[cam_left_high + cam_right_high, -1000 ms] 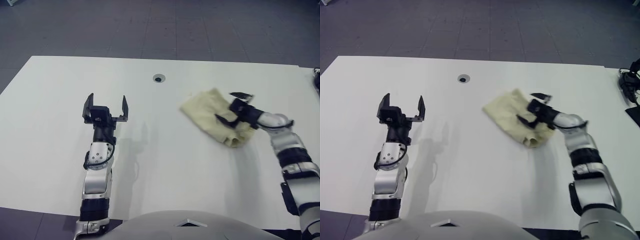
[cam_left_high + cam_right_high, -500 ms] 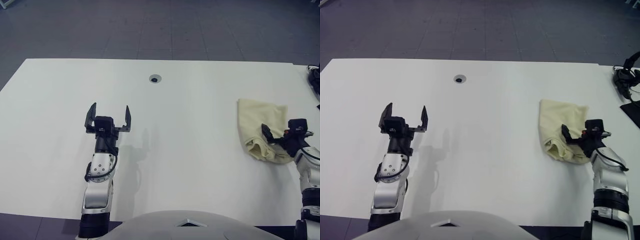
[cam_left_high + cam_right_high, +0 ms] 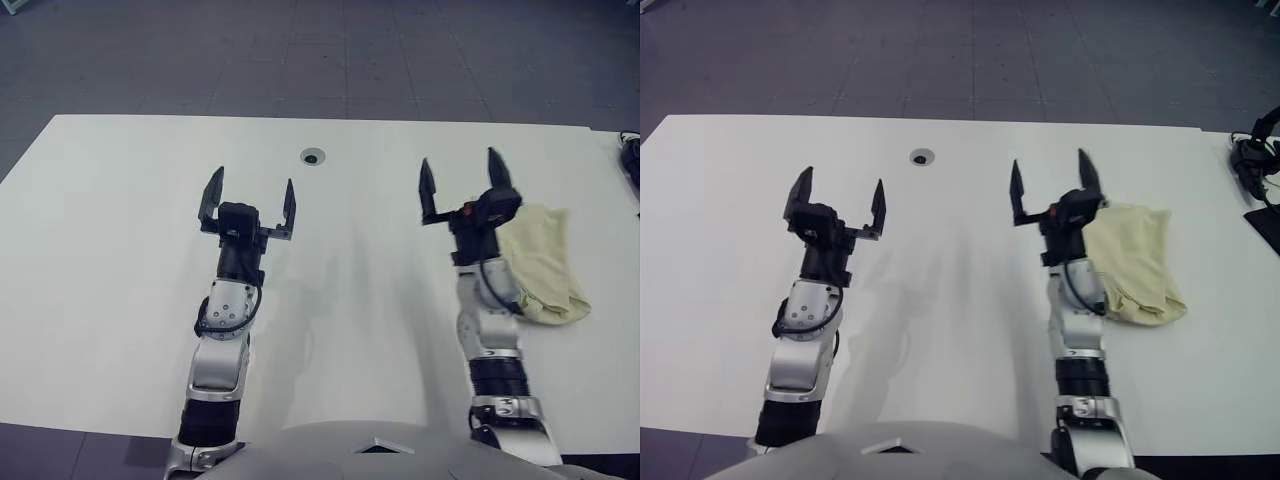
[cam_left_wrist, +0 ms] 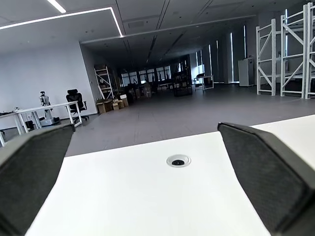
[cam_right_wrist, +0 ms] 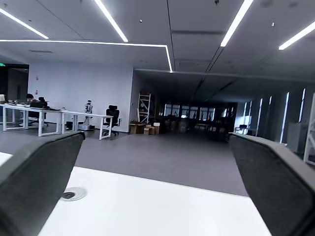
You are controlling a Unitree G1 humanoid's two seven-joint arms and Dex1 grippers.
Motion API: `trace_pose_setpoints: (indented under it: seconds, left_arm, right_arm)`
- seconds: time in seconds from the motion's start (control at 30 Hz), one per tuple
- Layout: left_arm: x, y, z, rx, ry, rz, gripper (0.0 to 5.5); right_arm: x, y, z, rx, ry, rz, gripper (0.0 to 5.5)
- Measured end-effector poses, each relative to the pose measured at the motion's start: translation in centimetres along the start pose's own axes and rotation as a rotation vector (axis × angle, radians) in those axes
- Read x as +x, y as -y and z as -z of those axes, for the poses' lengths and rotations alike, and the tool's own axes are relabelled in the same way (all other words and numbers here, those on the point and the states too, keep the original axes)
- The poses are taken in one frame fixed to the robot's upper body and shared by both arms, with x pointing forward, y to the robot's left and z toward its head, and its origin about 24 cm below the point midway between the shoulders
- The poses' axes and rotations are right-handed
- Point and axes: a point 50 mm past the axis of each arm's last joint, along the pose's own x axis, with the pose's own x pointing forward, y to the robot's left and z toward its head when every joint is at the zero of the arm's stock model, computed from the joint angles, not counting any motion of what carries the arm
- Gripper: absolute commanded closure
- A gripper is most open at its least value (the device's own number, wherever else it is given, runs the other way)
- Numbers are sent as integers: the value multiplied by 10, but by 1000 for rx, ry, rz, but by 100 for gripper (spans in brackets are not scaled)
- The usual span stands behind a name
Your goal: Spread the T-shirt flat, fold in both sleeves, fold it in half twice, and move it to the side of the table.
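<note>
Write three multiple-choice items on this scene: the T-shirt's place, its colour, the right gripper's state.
1. Where on the table does the T-shirt lie?
A. its right side
B. its left side
C. its middle
2. The T-shirt's colour?
A. blue
B. pale yellow
C. black
3. The right gripper is:
A. shut on the T-shirt
B. open and empty
C. shut and empty
Answers: 1 A, it lies right of the right gripper; 2 B, the cloth is pale yellow; 3 B, its fingers stand spread, holding nothing.
</note>
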Motion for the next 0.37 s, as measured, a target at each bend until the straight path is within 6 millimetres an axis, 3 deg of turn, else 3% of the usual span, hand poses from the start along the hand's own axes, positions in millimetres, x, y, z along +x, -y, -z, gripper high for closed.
trace_pose_setpoints:
  seconds: [0.13,0.23,0.37]
  left_arm:
    - [-2,5,10,-38,-12,47,10]
    - [-6,-1,20,-21,-33,30,10]
    - [-7,-8,20,10,3,9,10]
  right_arm:
    - [-12,-8,2,-58,37,10,11]
    - [-12,-4,1,-139,63,-16,11]
    - [-13,-2,3,-115,57,26,11]
